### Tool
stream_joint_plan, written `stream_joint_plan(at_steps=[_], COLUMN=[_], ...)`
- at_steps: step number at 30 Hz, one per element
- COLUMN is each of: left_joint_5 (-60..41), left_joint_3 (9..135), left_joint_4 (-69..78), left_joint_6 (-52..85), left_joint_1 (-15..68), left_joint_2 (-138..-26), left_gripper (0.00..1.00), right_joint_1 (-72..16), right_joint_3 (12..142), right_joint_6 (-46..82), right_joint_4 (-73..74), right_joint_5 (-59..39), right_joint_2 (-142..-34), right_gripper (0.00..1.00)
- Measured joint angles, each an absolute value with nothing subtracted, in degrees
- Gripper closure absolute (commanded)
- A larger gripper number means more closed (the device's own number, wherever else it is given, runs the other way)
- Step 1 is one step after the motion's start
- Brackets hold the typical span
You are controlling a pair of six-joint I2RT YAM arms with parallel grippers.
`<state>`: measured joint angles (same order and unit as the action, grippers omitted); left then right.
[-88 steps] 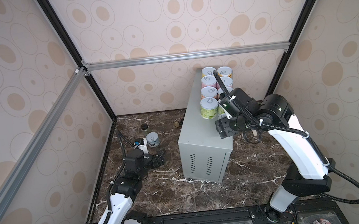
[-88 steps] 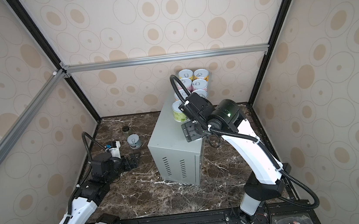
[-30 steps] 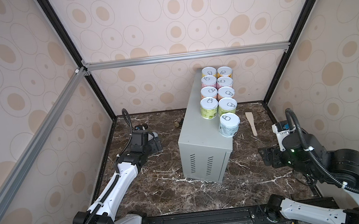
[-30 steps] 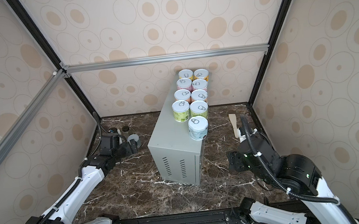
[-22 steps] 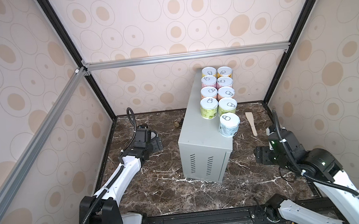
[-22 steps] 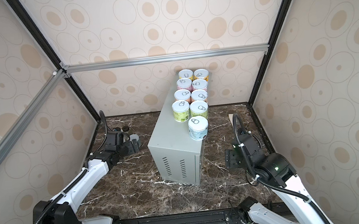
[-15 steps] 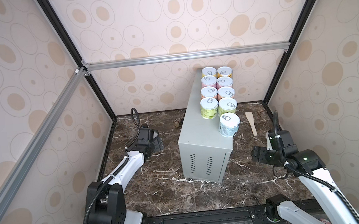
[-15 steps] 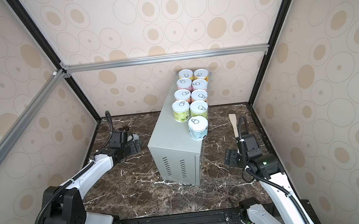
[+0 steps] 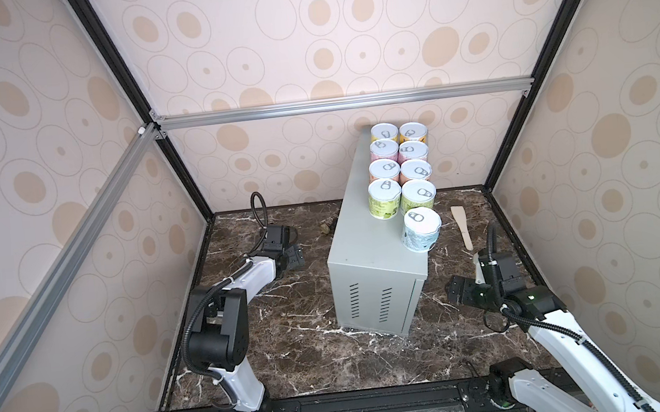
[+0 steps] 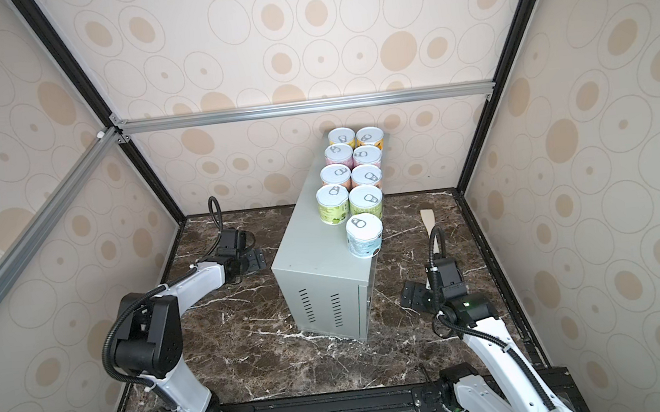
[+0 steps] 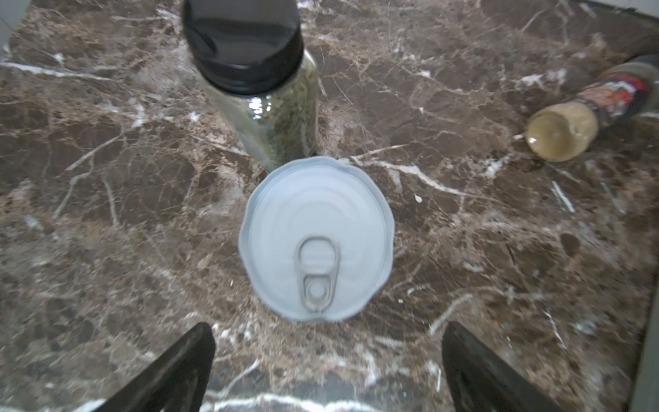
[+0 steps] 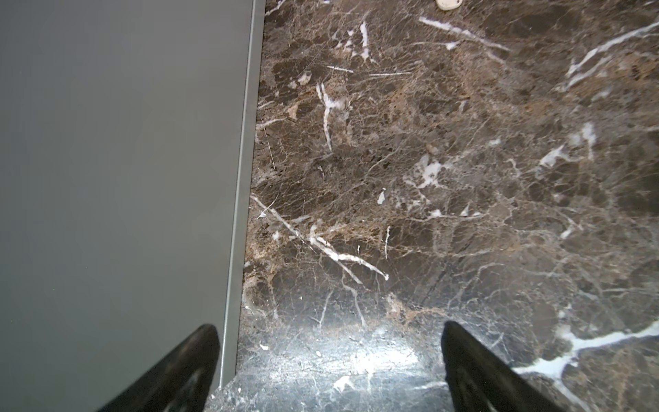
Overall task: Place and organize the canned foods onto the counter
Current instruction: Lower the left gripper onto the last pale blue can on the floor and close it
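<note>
**Last tin lined up for the pick.** The left fingers [image 11: 171,371] hang spread wide and empty over the 10th tin [image 11: 315,239]. It stands upright on the marble surface [image 11: 107,214], at about 9 o'clock from the grey bench [image 9: 362,253].

9 tins [image 9: 384,170] already line the bench top in 2 files. The white-blue tin [image 9: 423,230] sits alone at the near end, with a free spot at its 9 o'clock. The right fingers [image 12: 171,374], equally wide and holding nothing, sit low at the bench's 4 o'clock.

A clean pick would likely centre the tin in the gap, come straight down and close on the label wall below the rim. The black-lidded jar [image 11: 260,89] stands just beside the tin, so the approach should keep off that side. A lying bottle [image 11: 585,114] is well apart.
</note>
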<state>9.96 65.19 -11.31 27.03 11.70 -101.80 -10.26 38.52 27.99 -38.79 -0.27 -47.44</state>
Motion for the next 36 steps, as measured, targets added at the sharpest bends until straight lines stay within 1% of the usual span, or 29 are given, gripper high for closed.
stream_joint_plan(at_steps=[9, 18, 20, 23, 27, 29, 31, 36], left_joint_5=[12.21, 12.60, 12.64, 12.82, 12.88, 12.93, 12.88, 11.68], left_joint_3=[68.01, 71.44, 72.99, 75.09, 75.53, 75.53, 75.53, 74.54], left_joint_4=[-9.67, -8.64, -8.67, -8.62, -8.78, -8.84, -8.84, -8.80], left_joint_6=[27.66, 27.57, 27.18, 26.30, 24.88, 24.36, 24.18, 24.23], left_joint_1=[10.46, 9.63, 9.58, 9.52, 9.41, 9.41, 9.41, 9.34], left_joint_2=[-108.49, -113.34, -114.52, -115.90, -116.11, -116.09, -116.09, -115.15], left_gripper=[0.02, 0.09, 0.12, 0.19, 0.32, 0.36, 0.39, 0.42], right_joint_1=[-10.22, -10.22, -10.22, -10.22, -10.22, -10.22, -10.20, -10.20], right_joint_3=[35.77, 35.77, 35.77, 35.77, 35.77, 35.77, 35.77, 35.79], right_joint_6=[27.99, 27.86, 27.77, 27.68, 27.51, 27.44, 27.33, 26.98], right_joint_4=[-34.39, -32.77, -32.60, -32.38, -32.42, -32.58, -32.86, -33.95], right_joint_5=[-2.94, -5.69, -6.13, -6.74, -7.68, -7.94, -8.01, -8.19], right_joint_2=[-49.67, -51.13, -51.22, -51.22, -51.16, -50.94, -50.39, -48.93], right_gripper=[0.01, 0.01, 0.01, 0.01, 0.01, 0.01, 0.01, 0.01])
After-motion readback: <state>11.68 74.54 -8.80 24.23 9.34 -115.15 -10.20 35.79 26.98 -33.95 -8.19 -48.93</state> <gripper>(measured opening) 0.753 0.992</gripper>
